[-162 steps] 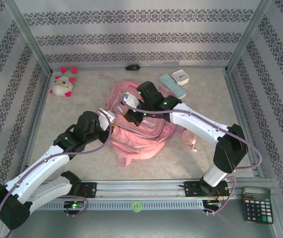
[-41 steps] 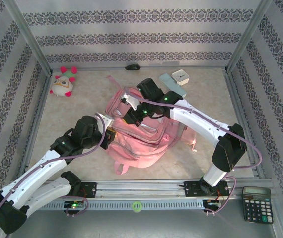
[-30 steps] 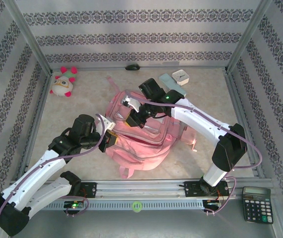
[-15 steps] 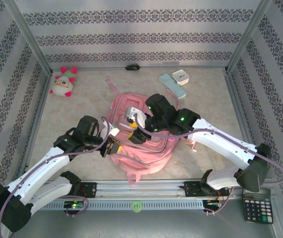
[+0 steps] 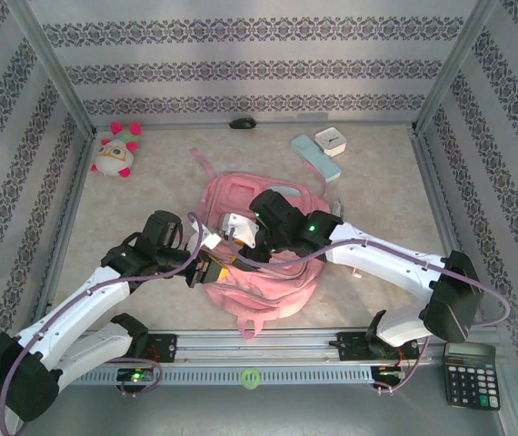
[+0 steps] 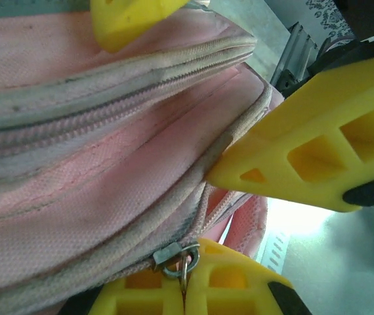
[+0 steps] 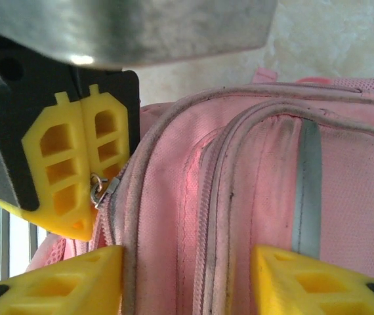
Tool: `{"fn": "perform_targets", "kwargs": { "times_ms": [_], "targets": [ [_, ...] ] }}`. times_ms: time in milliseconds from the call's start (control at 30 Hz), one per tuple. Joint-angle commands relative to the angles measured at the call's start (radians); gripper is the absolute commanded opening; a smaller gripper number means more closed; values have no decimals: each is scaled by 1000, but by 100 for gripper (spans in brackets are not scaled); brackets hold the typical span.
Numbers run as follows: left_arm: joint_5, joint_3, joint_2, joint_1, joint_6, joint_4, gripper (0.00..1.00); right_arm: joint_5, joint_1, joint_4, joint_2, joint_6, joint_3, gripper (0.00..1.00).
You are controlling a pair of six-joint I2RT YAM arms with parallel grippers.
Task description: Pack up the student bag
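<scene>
Yellow fingers of the left gripper (image 6: 184,283) are pressed together on the small metal zipper pull (image 6: 176,256). The right gripper (image 7: 186,279) has its fingers wide apart over the pink fabric and grips nothing, with one tip at a zipper seam. In the top view the student bag (image 5: 277,286) lies mid-table, spreading toward 3 o'clock from the left gripper.

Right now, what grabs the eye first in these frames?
The big pink student bag lies in the middle of the top view. At its near-left edge the left gripper is shut on a zipper pull, and the right gripper stands open right beside it, astride the bag's fabric. A white-and-pink plush toy sits apart in the far left corner.
</scene>
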Motion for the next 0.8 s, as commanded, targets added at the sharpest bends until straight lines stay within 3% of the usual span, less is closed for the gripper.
{"fn": "perform_targets", "kwargs": {
  "times_ms": [0,100,167,300,433,633,767],
  "targets": [
    [26,27,-8,6,22,39,0,88,-5,29,-5,-56,-7,43],
    [-18,38,-7,7,41,-2,0,57,-6,7,-34,-128,-25,11],
    [-74,47,2,7,70,-55,0,-2,-6,-15,-63,-218,-50,0],
    [-150,60,12,24,100,-105,0,-108,-23,-38,-140,-370,-99,0],
    [-173,80,16,43,109,-123,0,-181,-74,-106,-161,-419,-77,0],
    [-306,129,43,62,101,-161,0,-310,-140,-209,-183,-522,-47,0],
    [-297,194,70,72,135,-230,0,-299,-155,-225,-201,-522,-42,0]
  ]
}}
